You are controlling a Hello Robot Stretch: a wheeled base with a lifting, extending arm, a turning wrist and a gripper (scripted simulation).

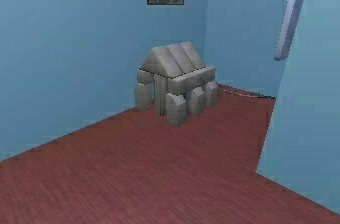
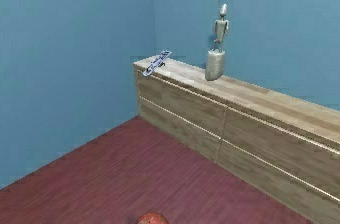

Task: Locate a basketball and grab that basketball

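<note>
A rounded reddish-orange shape is seen on the dark red wooden floor at the bottom edge of the arm side view, cut off by that edge. Whether it is the basketball cannot be told. A long wooden dresser is set along the blue wall. On its top a slim statue stands upright, and a small blue-grey object lies at the left end. In the forward view a grey house-shaped block structure is placed in the corner, below a framed picture. The gripper's state cannot be told.
</note>
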